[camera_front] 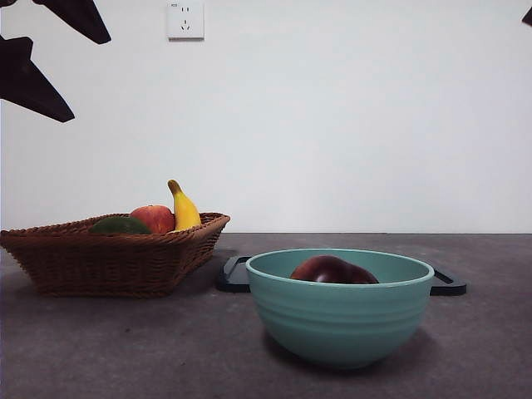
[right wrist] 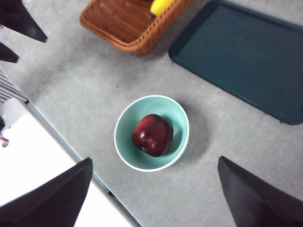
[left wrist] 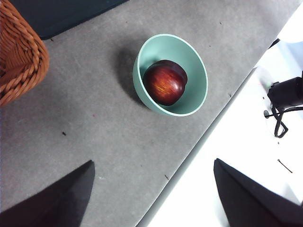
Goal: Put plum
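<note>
The dark maroon plum (camera_front: 332, 270) lies inside a teal bowl (camera_front: 341, 324) near the table's front, only its top showing over the rim. Both wrist views look down on it from high up: the plum (left wrist: 164, 82) in the bowl (left wrist: 199, 90), and the plum (right wrist: 152, 135) in the bowl (right wrist: 125, 142). My left gripper (left wrist: 152, 163) is open and holds nothing, well above the table. My right gripper (right wrist: 154, 160) is also open and holds nothing, high over the bowl. In the front view only black arm tips show at the top corners.
A wicker basket (camera_front: 108, 253) at the left holds a red apple (camera_front: 153, 219), a banana (camera_front: 184, 208) and a green fruit (camera_front: 120, 225). A dark flat tray (right wrist: 246, 52) lies behind the bowl. The table's edge runs close to the bowl (left wrist: 189, 156).
</note>
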You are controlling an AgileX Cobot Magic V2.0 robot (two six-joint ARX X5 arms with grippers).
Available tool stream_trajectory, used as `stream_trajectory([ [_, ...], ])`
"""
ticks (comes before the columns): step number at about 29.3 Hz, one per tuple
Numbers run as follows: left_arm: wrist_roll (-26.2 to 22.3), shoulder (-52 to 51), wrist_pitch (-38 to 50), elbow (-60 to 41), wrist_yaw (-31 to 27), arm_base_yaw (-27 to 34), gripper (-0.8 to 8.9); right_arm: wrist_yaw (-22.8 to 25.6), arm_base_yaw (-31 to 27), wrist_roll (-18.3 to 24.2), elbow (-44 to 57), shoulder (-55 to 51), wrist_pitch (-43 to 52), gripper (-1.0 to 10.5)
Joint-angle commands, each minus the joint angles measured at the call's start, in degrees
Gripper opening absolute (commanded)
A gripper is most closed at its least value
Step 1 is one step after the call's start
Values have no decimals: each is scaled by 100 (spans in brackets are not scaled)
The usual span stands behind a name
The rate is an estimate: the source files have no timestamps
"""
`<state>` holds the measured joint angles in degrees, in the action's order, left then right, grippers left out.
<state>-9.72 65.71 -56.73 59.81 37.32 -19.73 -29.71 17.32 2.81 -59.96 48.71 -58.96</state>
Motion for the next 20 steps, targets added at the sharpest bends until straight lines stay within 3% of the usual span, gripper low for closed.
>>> stream_trajectory([
  [1, -7, 39, 57, 22, 22, -22, 402, 15, 33, 55, -101, 133, 17, 425],
  [10, -7, 39, 63, 22, 22, -22, 402, 24, 136, 2, -101, 734, 17, 423],
  [15, -4, 39, 72, 22, 22, -22, 402, 435, 380, 4, -101, 1359, 42, 423],
  [20, -4, 39, 68, 22, 22, -22, 402, 472, 619, 2, -98, 1985, 295, 423],
])
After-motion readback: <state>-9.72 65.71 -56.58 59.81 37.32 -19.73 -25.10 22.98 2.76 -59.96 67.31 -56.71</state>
